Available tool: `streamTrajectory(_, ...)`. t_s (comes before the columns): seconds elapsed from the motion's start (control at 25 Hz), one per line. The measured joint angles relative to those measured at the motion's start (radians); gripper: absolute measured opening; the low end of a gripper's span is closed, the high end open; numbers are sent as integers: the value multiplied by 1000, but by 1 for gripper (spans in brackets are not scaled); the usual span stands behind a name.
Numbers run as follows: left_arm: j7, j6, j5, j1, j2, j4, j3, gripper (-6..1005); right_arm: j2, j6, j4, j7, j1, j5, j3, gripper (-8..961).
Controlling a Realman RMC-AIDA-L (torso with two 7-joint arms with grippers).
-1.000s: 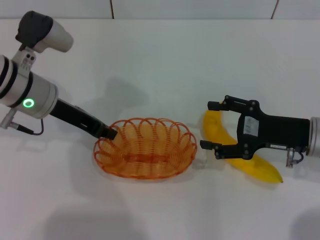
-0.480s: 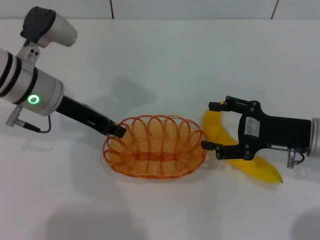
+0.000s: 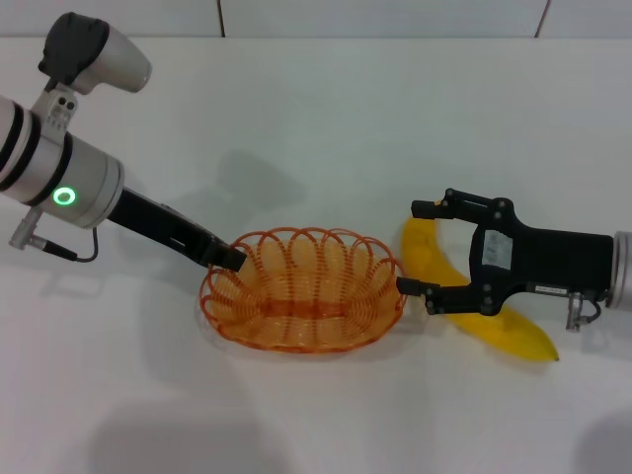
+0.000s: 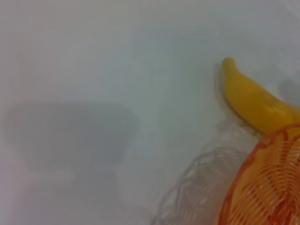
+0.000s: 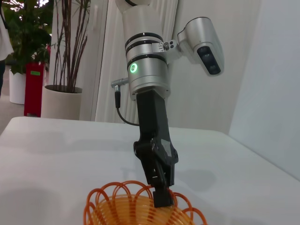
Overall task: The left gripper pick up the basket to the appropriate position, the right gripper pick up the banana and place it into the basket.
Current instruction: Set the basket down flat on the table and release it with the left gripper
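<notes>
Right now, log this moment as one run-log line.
left gripper: shut on basket rim, on table | right gripper: open, straddling banana | banana: outside basket, not lifted

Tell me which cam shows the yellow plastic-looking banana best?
Head view: the smooth yellow curved banana shows nearly whole, between the open right gripper's fingers. Left wrist view catches only one end beside the orange wire basket. Right wrist view shows none.

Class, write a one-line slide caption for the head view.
Left tool grips the orange basket rim; right tool straddles the banana on the white table.
</notes>
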Motion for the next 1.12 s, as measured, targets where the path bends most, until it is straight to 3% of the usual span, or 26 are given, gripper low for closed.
streamTrajectory(1.0,-4,1,-15,0,-1,10,26,66,1,0,0,0,-6,0,0,876)
streamTrajectory(1.12,-2,5,-30,6,-1,27,26,171,0,0,0,0,-8,0,0,876)
